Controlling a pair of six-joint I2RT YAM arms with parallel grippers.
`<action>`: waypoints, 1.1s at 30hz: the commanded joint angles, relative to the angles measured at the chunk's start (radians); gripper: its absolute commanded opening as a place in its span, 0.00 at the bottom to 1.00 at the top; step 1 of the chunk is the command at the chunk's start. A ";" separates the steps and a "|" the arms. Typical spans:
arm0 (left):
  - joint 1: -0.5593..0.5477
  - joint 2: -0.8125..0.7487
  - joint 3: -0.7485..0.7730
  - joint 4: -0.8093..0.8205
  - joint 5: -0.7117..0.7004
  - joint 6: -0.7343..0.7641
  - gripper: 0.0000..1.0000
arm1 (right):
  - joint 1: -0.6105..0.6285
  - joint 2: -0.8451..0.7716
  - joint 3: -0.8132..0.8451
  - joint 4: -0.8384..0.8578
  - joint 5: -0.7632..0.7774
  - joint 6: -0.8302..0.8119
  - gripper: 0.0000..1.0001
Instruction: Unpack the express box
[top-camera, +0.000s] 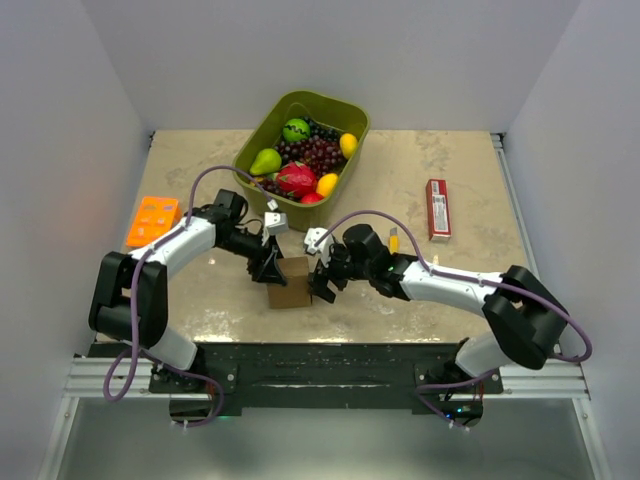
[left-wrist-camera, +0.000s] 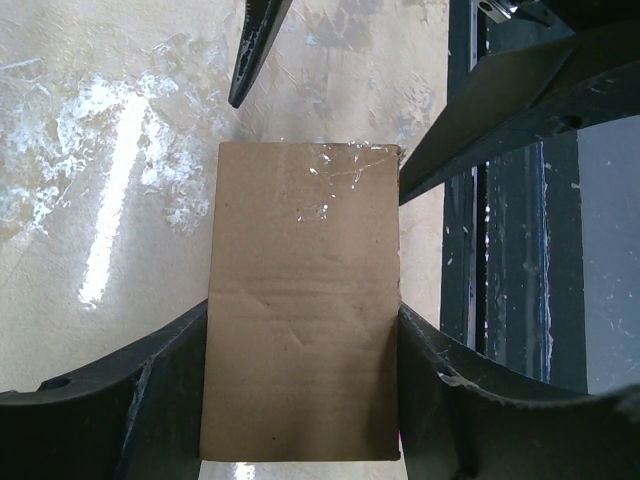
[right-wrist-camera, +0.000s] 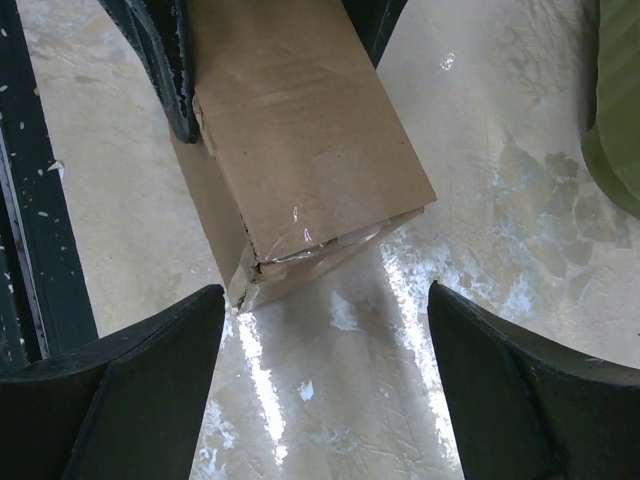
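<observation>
Small brown cardboard express box (top-camera: 290, 285) hangs above table near its 6 o'clock edge, left gripper (left-wrist-camera: 300, 320) clamped across its sides; right gripper (right-wrist-camera: 325, 300) gapes just short of taped end. Prob. light, stiff but crushable; clear tape (right-wrist-camera: 320, 238) slick, so take seam edge. Green plastic fruit tub (top-camera: 262, 130) at 12, slim red packet (top-camera: 437, 208) at 2, orange tray (top-camera: 152, 220) at 10: none in the way.
</observation>
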 joint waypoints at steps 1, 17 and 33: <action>0.003 0.031 -0.004 -0.071 -0.041 0.033 0.31 | 0.001 -0.005 0.022 0.042 0.043 -0.018 0.84; 0.001 0.031 -0.009 -0.155 -0.021 0.167 0.14 | -0.062 -0.013 -0.004 0.010 0.132 -0.061 0.83; 0.001 0.041 0.063 -0.359 0.152 0.404 0.11 | -0.183 -0.012 0.048 -0.030 0.097 -0.075 0.84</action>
